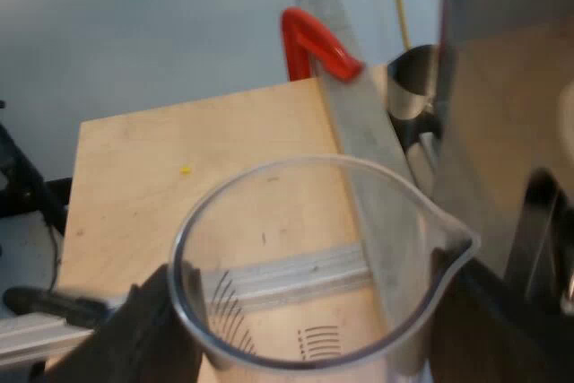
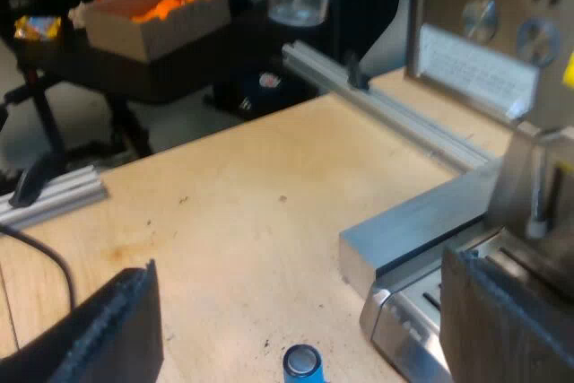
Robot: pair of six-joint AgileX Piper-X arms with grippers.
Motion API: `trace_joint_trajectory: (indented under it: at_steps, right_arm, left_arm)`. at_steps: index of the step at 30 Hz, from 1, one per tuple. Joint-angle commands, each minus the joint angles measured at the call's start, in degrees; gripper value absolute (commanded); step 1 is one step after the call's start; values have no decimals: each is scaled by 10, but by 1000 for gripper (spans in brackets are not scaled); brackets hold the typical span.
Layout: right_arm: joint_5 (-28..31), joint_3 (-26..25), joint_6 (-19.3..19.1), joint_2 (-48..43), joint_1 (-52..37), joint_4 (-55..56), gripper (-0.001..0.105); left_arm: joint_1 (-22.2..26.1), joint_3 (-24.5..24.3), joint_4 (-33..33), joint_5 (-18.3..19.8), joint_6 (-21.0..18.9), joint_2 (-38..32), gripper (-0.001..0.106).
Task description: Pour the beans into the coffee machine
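Working over a pale wood table [image 2: 224, 186], scuffed and specked, with grey floor [image 2: 179, 123] and dark clutter lying beyond its edge. Facing the machine [image 2: 484, 33] standing on that table: steel front carrying two dials and a plate, drip tray [image 2: 404, 311] jutting out low, close to the right gripper. Noting an aluminium rail [image 2: 386, 105] running across the table up to the machine's side. Spotting a cardboard box [image 2: 152, 11] holding something orange, off the table on a dark stand. Seeing, from the left wrist, a steel jug [image 1: 413, 82] sitting tight against the machine's side, and a red bent piece [image 1: 314, 42] sticking up at the table's far edge. Finding a blue tamper [image 2: 302, 363] standing on the wood just beside the tray.

Clasping the glass [image 1: 314, 257] with the left gripper [image 1: 300, 302], one black finger pressing on each side of its clear wall, spout pointing toward the machine, wood and rail showing through it. Holding the right gripper [image 2: 296, 275] spread wide above the table, gripping nothing, the tamper sitting below and between its fingers.
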Motion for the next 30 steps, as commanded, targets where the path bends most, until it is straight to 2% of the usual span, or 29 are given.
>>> trace_joint_trajectory:
  at_steps: [1, 6, 9, 13, 16, 18, 20, 21, 22, 30]
  right_arm:
    - [0, -2, 5, 38, 0, -39, 67]
    - [25, -2, 17, 81, 0, -66, 67]
    - [25, -2, 17, 103, 0, -78, 67]
    - [25, -2, 17, 134, 0, -81, 67]
    - [25, -2, 17, 152, 0, -93, 67]
    - [25, -2, 22, 162, 0, -102, 67]
    - [27, -2, 42, 174, 0, -115, 67]
    - [34, -2, 56, 181, 0, -124, 67]
    - [39, -2, 64, 188, 0, -131, 67]
    - [76, -2, 73, 221, 0, -143, 67]
  left_arm:
    - [1, 29, -57, 4, -9, -4, 21]
    - [1, 90, -116, 4, -12, -4, 21]
    - [16, 124, -153, 4, -23, -2, 21]
    - [32, 162, -216, 39, -23, 8, 21]
    - [32, 190, -273, 41, -23, 23, 21]
    - [32, 196, -285, 44, -23, 30, 21]
    - [32, 209, -307, 61, -23, 44, 21]
    - [32, 219, -326, 85, -23, 61, 21]
    - [32, 226, -341, 86, -23, 71, 21]
    - [32, 239, -412, 99, -23, 162, 21]
